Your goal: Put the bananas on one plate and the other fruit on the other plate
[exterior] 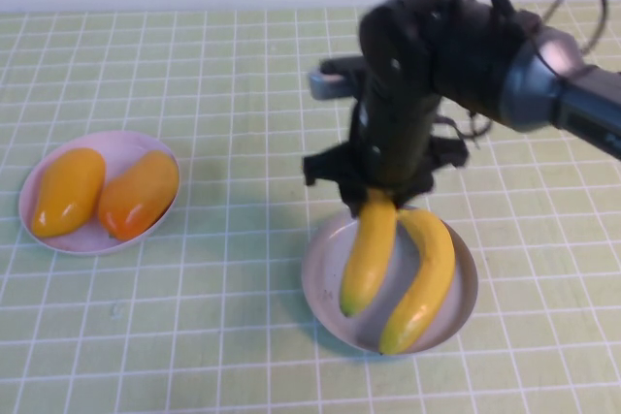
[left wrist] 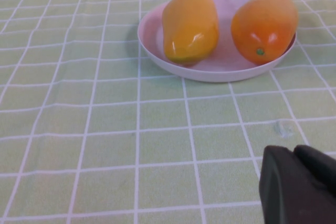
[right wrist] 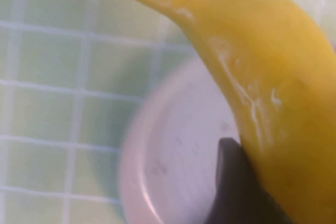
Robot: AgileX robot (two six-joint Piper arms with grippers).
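Note:
Two bananas are over the grey-blue plate [exterior: 325, 269] at the front right. One banana [exterior: 424, 273] lies in the plate. My right gripper [exterior: 380, 199] is shut around the middle of the other banana [exterior: 369, 251], which is held roughly level above the plate. In the right wrist view this banana [right wrist: 262, 77] presses against one dark finger [right wrist: 236, 182] above the plate [right wrist: 173, 156]. Two mangoes [exterior: 68, 191] [exterior: 139, 194] lie side by side on the pink-lilac plate [exterior: 112, 143] at the left. My left gripper [left wrist: 294, 153] is shut and empty, low over the cloth, short of that plate [left wrist: 226, 61].
A green cloth with a white grid [exterior: 223, 75] covers the table. The right arm [exterior: 505, 55] reaches in from the far right, above the grey-blue plate. The left arm does not show in the high view.

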